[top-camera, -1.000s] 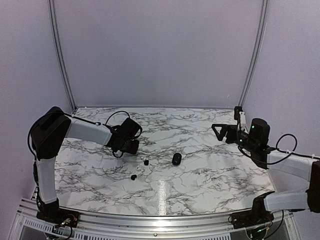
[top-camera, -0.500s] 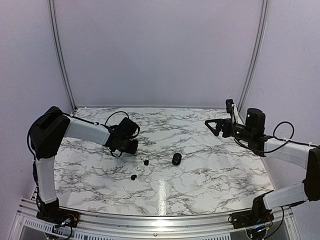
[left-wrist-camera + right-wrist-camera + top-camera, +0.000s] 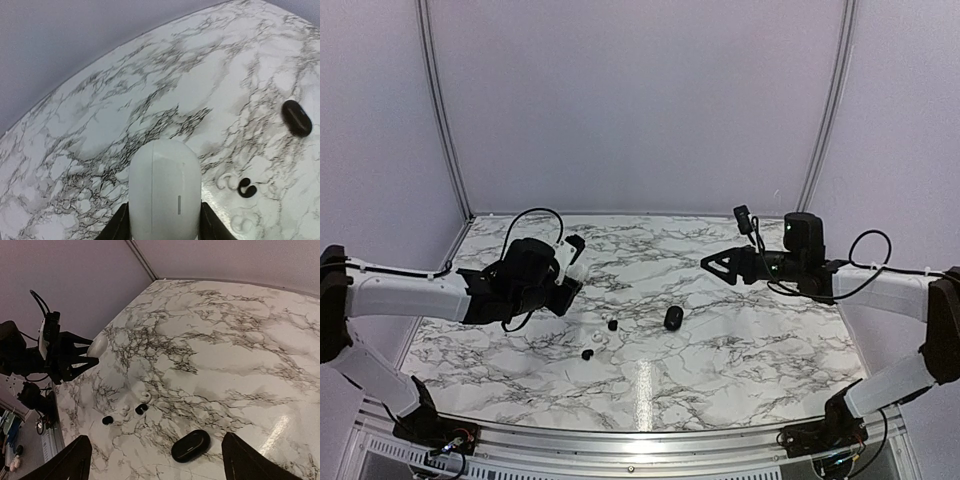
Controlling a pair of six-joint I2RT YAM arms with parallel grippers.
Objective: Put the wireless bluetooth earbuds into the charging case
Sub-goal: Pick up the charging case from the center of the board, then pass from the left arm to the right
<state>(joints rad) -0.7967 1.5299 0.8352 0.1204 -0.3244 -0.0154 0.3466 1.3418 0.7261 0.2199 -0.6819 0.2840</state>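
Observation:
The black oval charging case [image 3: 673,318] lies closed on the marble table; it also shows in the right wrist view [image 3: 190,445] and the left wrist view [image 3: 296,118]. Two tiny black earbuds [image 3: 612,324] [image 3: 588,354] lie to its left, apart from it and from each other, also in the right wrist view [image 3: 141,409] [image 3: 107,420]. One shows in the left wrist view [image 3: 246,187]. My left gripper [image 3: 570,260] is shut on a white oval object [image 3: 165,192], held left of the earbuds. My right gripper [image 3: 715,265] is open and empty, above the table right of the case.
Two small white rounded pieces [image 3: 145,396] [image 3: 123,411] lie beside the black earbuds. The table's back edge meets the wall [image 3: 640,214]. Bare marble [image 3: 760,340] stretches right of and in front of the case.
My right gripper has swung left toward the middle of the table. My left arm has risen and shifted left, with the white oval object now showing in its gripper.

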